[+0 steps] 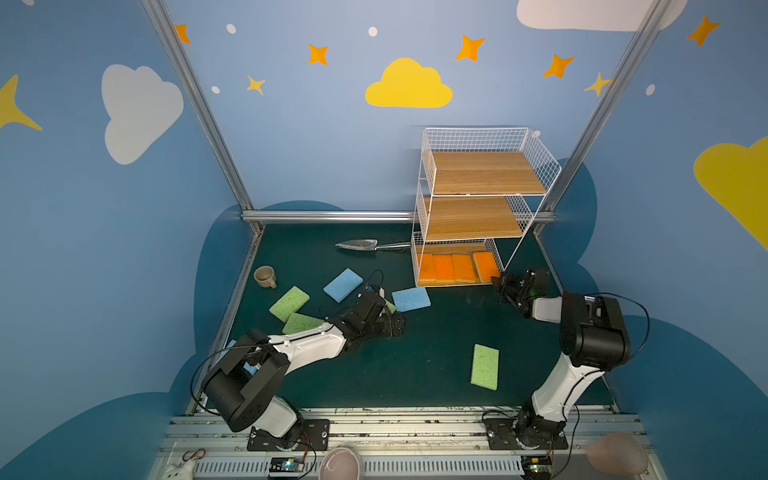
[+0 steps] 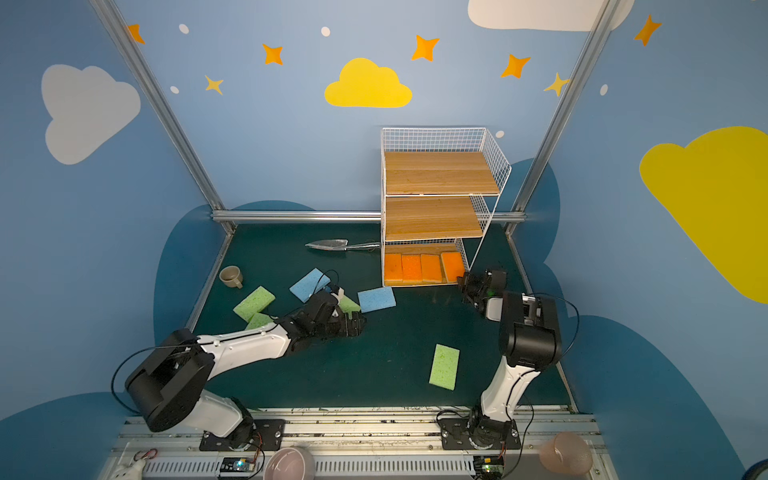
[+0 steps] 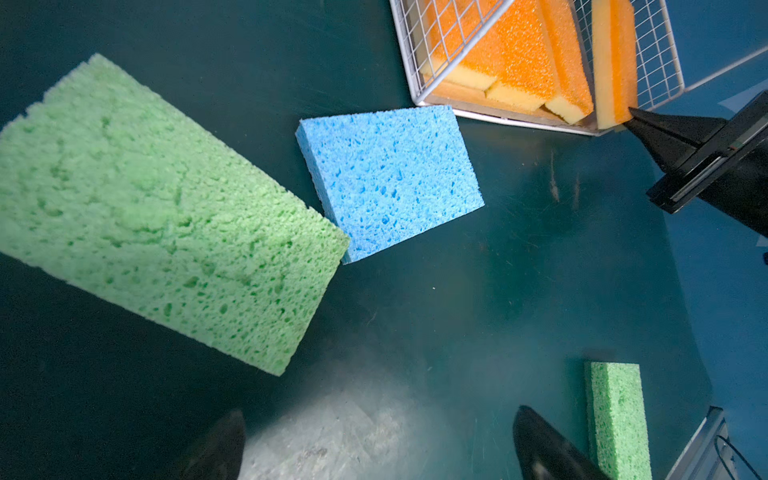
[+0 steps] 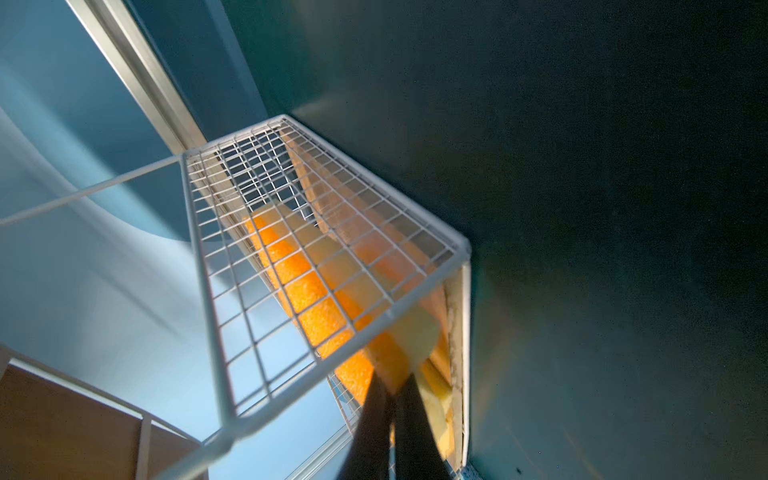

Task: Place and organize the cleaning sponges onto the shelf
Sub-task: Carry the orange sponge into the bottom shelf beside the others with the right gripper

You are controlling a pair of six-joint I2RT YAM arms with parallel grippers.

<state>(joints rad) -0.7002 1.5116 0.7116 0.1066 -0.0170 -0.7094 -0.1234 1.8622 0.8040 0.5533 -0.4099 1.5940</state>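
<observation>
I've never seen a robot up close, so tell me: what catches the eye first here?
The row of four orange sponges glowing in the bottom tier of the white wire shelf, with the right gripper shut at the rightmost one's end. Green sponges and blue sponges lie scattered on the dark table, the open left gripper among them.

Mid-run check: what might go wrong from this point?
The shut right pincer pokes the tilted orange sponge inside the shelf; pushing may jam it or shove the shelf. The open left pincer hovers by a green sponge abutting a blue sponge; grasping may drag both.
</observation>
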